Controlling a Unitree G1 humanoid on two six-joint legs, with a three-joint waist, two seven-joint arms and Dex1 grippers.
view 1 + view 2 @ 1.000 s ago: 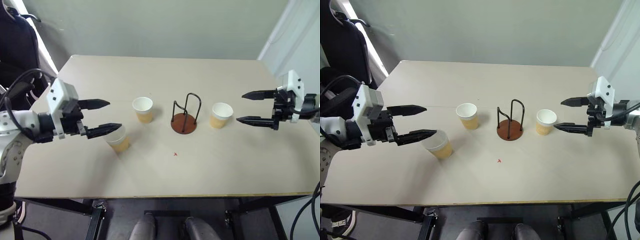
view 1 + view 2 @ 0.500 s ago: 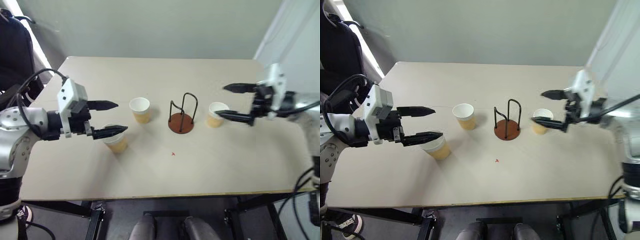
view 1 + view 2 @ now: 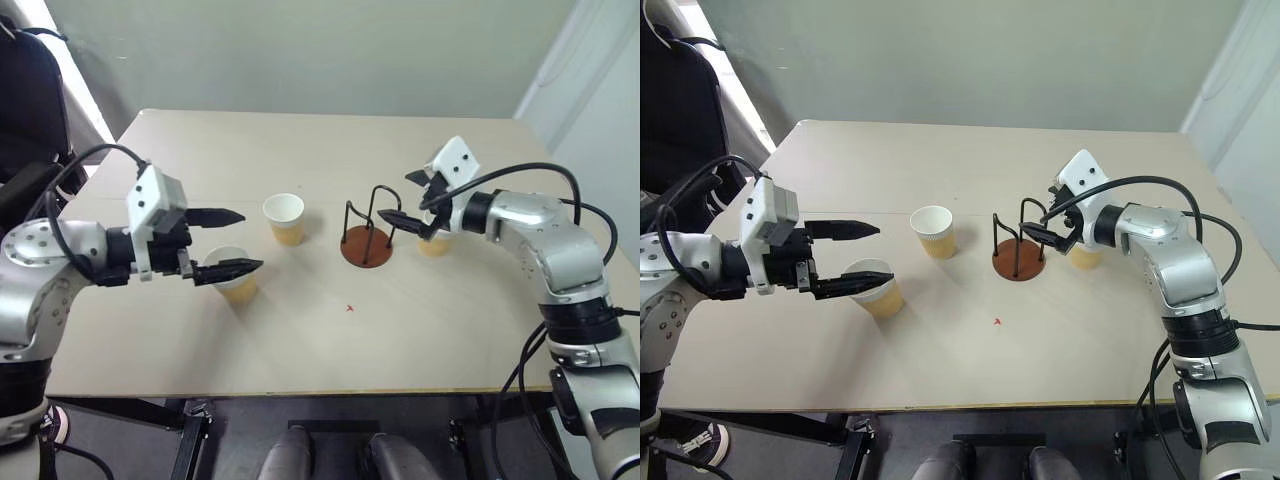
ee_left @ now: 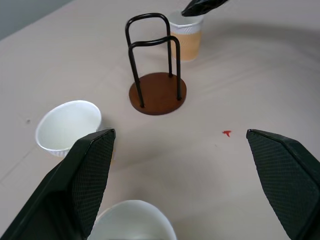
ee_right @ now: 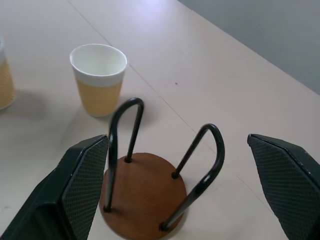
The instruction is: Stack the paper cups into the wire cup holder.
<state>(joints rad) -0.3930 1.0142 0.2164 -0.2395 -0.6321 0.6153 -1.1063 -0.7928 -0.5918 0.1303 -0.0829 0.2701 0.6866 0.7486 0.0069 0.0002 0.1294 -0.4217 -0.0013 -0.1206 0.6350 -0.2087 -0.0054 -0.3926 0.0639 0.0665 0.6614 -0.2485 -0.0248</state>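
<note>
Paper cups (image 3: 284, 219) stood unstacked on the desk (image 3: 330, 340); both grippers, left (image 3: 228, 242) and right (image 3: 405, 200), gaped empty. Next I judged the right must close around the wire cup holder.

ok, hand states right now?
Left hand: open, holding nothing.
Right hand: open, holding nothing.

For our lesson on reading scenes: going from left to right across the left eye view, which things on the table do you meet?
Paper cup under the left end effector → upright paper cup → wire cup holder → paper cup behind the right end effector.
</note>
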